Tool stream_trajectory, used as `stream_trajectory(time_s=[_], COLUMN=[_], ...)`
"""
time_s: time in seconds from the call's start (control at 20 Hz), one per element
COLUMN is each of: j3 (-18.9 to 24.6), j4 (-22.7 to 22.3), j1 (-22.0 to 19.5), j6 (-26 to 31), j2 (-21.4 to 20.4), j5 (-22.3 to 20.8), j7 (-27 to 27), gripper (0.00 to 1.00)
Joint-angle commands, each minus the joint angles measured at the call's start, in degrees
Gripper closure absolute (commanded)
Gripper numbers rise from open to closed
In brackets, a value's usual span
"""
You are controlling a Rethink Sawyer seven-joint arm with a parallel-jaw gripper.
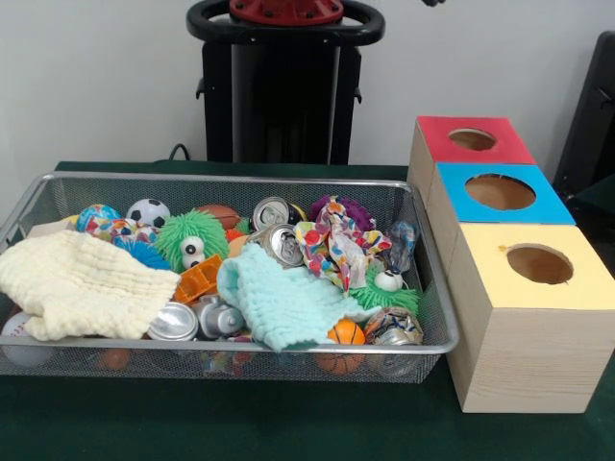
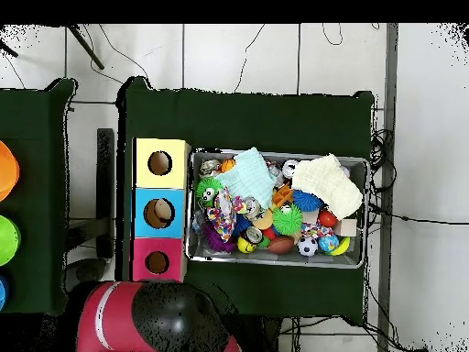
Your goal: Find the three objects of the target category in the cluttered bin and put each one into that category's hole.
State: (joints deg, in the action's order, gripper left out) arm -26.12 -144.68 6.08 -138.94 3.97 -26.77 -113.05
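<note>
The silver wire-mesh bin (image 1: 444, 322) stands on the green table and is full of clutter; it also shows in the overhead view (image 2: 275, 263). Inside lie a cream cloth (image 1: 77, 283), a mint cloth (image 1: 279, 298), a patterned cloth (image 1: 332, 245), crushed cans (image 1: 285, 245), a green fuzzy ball with eyes (image 1: 189, 240), a small soccer ball (image 1: 148, 212) and an orange ball (image 1: 346, 334). Beside the bin stand three wooden boxes with holes, topped red (image 1: 437, 134), blue (image 1: 553, 206) and yellow (image 1: 596, 288). Only a dark tip of my gripper (image 1: 433, 2) shows at the top edge, far above the boxes.
The black pedestal (image 1: 279, 96) stands behind the bin. In the overhead view the red and black arm (image 2: 147, 321) is folded over the base, near the red-topped box (image 2: 142, 247). A second green table (image 2: 27, 183) with coloured shapes stands at the left.
</note>
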Motion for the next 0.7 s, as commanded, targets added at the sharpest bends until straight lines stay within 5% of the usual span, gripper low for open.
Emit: stream_trajectory(time_s=[0.05, 0.7], j3=[-2.2, -2.2], j4=[-1.0, -0.5], j1=[-3.3, -4.6], j6=[49.5, 56.8], j2=[28.5, 20.9], j5=[4.2, 1.9], j7=[-9.0, -2.2], gripper=[1.00, 1.00])
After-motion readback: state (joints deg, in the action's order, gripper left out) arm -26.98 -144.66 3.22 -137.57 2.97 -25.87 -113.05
